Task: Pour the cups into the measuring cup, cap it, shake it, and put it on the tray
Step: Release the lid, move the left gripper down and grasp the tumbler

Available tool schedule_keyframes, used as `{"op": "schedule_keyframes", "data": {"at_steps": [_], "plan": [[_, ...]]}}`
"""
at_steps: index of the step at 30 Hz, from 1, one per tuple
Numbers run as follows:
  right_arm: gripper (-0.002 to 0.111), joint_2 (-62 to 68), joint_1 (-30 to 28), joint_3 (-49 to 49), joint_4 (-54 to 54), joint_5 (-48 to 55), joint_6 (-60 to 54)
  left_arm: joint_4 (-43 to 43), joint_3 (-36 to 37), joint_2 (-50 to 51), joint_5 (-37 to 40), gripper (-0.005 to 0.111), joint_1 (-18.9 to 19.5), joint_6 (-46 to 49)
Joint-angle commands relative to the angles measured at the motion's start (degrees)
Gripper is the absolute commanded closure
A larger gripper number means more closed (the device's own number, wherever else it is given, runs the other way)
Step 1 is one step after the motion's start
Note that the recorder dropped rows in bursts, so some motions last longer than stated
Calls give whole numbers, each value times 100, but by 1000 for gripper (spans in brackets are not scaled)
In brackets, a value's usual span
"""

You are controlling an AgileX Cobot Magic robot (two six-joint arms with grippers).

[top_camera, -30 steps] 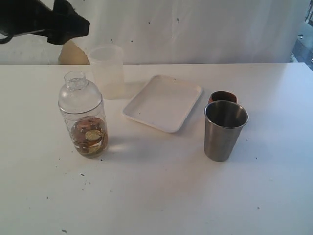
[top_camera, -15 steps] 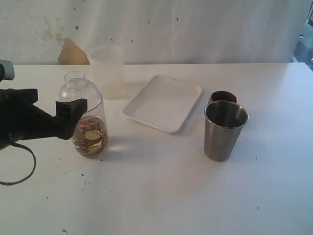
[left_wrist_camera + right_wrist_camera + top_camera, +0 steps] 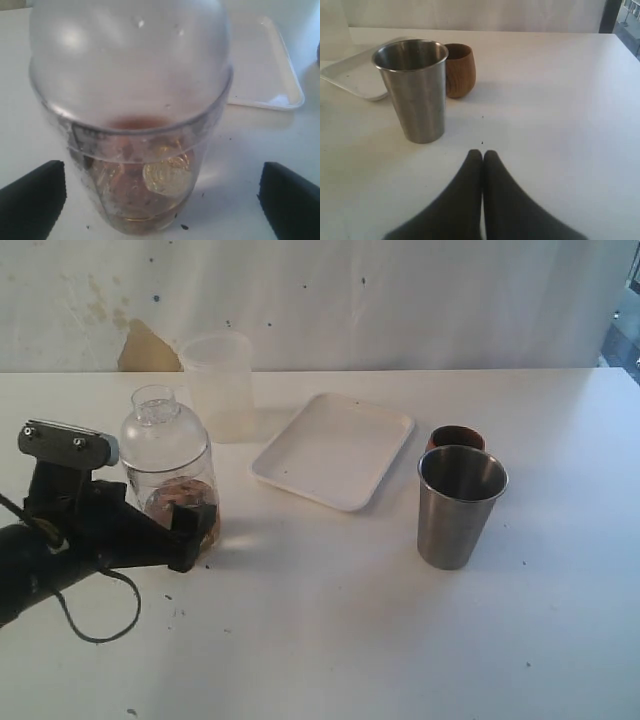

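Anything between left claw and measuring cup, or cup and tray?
Nothing visible. The left claw is open with the measuring cup between its fingers; the table from there to the tray is bare. The frosted cup stands off that line.

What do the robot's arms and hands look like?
They are mostly black. The left hand has two chunky black fingers with squared tips. A grey metal block with two small screws sits on top of it, and a thin black cable loops under the black arm. The right hand has two smooth black fingers that narrow to rounded points.
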Motion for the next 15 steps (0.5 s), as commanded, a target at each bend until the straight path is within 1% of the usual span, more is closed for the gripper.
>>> {"op": "schedule_keyframes", "data": {"at_steps": [1, 6, 8, 10, 15], "plan": [[108, -36, 5, 22, 1, -62, 10, 74, -21, 691, -1022, 2, -27, -238], [108, -36, 5, 22, 1, -62, 10, 87, -21, 1200, -2121, 2, -27, -238], [108, -36, 5, 22, 1, -62, 23, 101, -21, 1416, -2607, 2, -27, -72], [108, -36, 5, 22, 1, -62, 95, 101, -90, 1507, -2708, 2, -27, -72], [108, -36, 5, 22, 1, -62, 95, 87, -401, 1699, -2458, 2, -27, 56]]}}
